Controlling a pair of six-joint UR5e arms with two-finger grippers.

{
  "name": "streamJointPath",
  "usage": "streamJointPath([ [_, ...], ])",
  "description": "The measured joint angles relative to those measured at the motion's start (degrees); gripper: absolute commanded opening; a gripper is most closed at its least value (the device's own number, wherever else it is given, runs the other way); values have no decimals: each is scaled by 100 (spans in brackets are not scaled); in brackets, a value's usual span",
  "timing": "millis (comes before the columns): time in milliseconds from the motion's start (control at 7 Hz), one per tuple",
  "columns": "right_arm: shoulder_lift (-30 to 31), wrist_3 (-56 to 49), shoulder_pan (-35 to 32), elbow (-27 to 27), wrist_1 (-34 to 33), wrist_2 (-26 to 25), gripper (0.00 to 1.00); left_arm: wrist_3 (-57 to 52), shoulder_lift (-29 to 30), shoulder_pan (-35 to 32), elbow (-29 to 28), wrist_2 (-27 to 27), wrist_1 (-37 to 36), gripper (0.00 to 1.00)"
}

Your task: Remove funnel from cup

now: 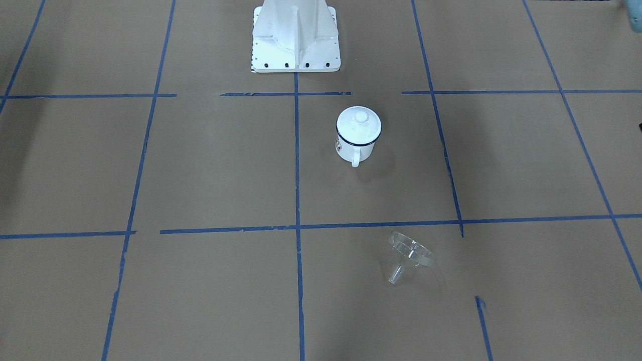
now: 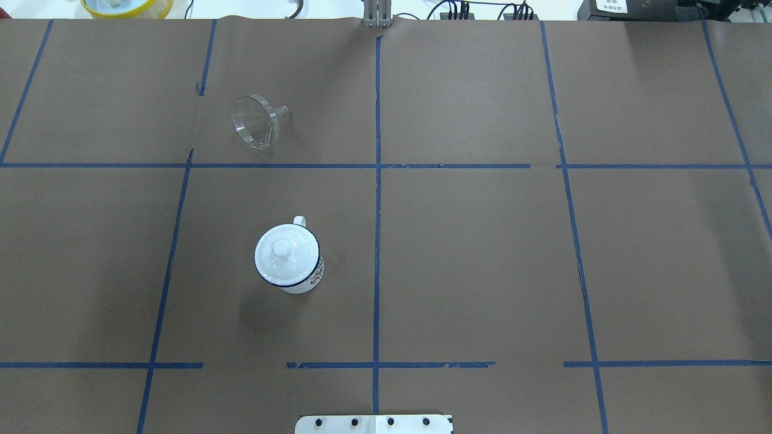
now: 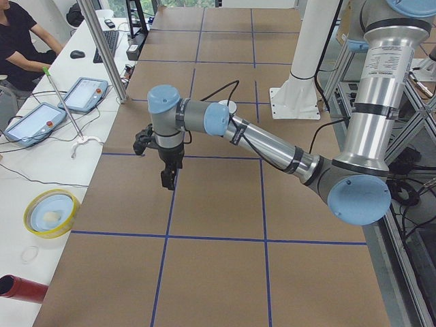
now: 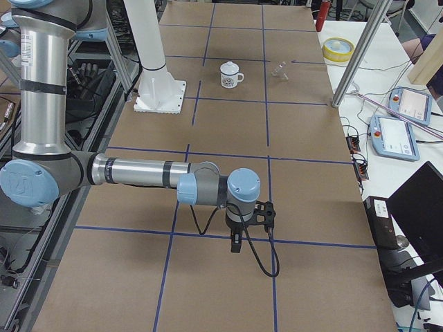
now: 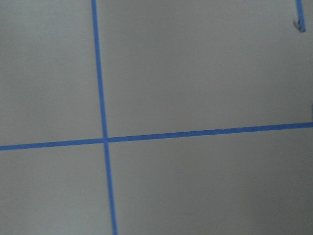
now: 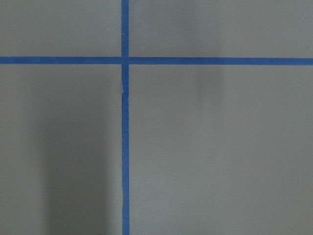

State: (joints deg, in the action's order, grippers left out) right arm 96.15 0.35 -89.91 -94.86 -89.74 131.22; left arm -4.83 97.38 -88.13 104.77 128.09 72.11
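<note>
One funnel point(image 1: 411, 250) lies tipped on its side on the table point(image 1: 210, 165), out of and well apart from the one cup point(image 1: 352, 151). The cup stands upright with one white knobbed lid point(image 1: 358, 124) on top. There are two end effectors, left point(image 3: 167, 178) and right point(image 4: 236, 243), each hanging above bare table (both are wide open).

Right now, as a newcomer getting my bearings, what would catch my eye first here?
A white cup with a knobbed lid on top stands on the robot's left half of the table. The clear funnel lies on its side, apart from it, farther from the robot's base.
</note>
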Motion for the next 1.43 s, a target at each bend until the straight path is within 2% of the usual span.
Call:
streamJointPath([
  [286,0,0,0,-3,0,0,100,-786,-246,-479,-345,63,52,100],
  [714,0,0,0,-3,0,0,100,-1242,-629,-603,-798,792,621,100],
  [1429,0,0,0,-1,0,0,100,-798,-995,-615,-607,869,804,100],
])
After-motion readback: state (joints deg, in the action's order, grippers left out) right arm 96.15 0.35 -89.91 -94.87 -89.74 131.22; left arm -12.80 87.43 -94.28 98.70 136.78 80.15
